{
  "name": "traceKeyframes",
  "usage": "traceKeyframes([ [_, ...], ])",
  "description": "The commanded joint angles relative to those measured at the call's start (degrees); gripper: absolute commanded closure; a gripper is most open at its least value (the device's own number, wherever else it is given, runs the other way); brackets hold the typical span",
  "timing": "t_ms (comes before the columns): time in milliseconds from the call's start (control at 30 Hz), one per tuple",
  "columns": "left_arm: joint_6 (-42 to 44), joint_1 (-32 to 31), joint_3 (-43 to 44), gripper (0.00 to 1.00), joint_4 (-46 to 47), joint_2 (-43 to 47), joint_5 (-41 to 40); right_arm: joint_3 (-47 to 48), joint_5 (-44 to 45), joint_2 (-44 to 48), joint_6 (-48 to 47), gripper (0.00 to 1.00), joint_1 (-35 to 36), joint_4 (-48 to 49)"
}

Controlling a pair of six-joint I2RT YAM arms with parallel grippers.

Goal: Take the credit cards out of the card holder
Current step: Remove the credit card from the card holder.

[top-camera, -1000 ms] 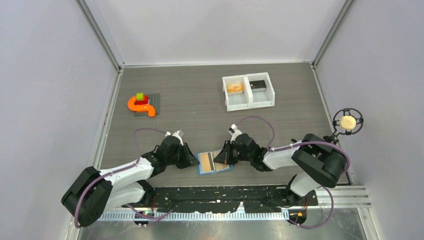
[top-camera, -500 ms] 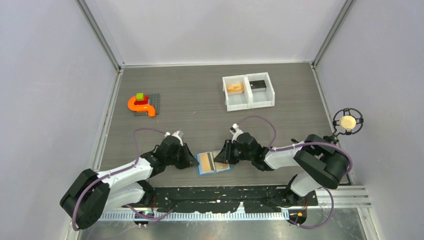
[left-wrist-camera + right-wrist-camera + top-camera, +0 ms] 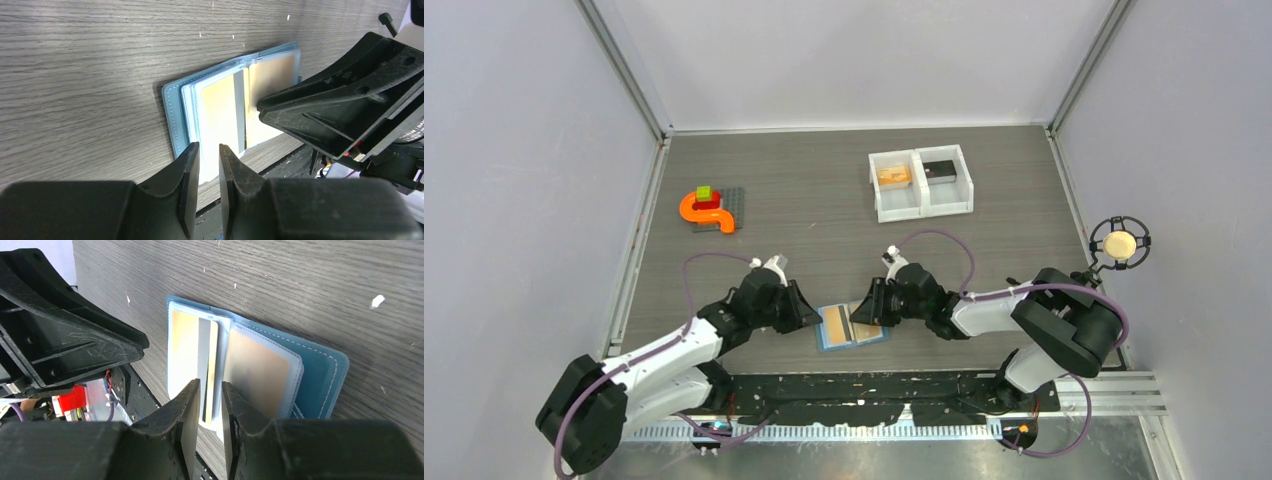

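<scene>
**Fingertips (image 3: 186, 170) barely parted over the open card holder (image 3: 854, 326)**

On my left gripper (image 3: 209, 148) the jaws stand a narrow slit apart at the holder's left edge, over its clear sleeve (image 3: 192, 107), clamping nothing I can see. The light-blue holder lies spread flat on the table (image 3: 804, 200) between my arms, with an orange-yellow credit card (image 3: 185, 345) in its left page and a tan card (image 3: 255, 375) in its right. My right gripper (image 3: 211, 385) is parted just as little, over the yellow card's grey-striped edge. Whether it touches the card I cannot tell.
</scene>
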State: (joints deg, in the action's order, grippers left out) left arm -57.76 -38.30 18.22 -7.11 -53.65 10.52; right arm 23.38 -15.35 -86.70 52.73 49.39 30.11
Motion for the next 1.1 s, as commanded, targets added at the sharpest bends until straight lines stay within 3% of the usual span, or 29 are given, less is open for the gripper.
traceKeyframes([
  [0, 1.0, -0.2, 0.2, 0.77, 5.4, -3.8, 1.1, 2.1, -0.5, -0.9, 0.0, 0.71, 0.1, 1.2],
  [167, 0.7, -0.3, -1.1, 0.77, 10.9, -9.4, 3.0, 2.6, -1.0, -2.1, 0.2, 0.7, 0.5, 1.3],
  [600, -0.6, -0.9, -3.2, 0.8, 10.1, -12.5, 1.2, 2.2, -1.7, -5.8, 0.8, 0.68, 0.5, 3.5],
  [667, -0.6, -0.9, -3.2, 0.81, 9.4, -12.5, 0.7, 1.7, -1.9, -5.8, 1.0, 0.72, 0.5, 4.6],
  [833, 0.0, -0.9, -1.5, 0.83, 2.8, -13.4, -2.5, 0.2, -2.9, -5.4, 1.3, 0.93, -0.1, 8.1],
  [1067, 0.6, -0.9, 0.2, 0.83, -0.4, -15.5, -3.5, -3.3, -5.9, -4.7, 2.4, 0.95, -2.1, 13.7],
])
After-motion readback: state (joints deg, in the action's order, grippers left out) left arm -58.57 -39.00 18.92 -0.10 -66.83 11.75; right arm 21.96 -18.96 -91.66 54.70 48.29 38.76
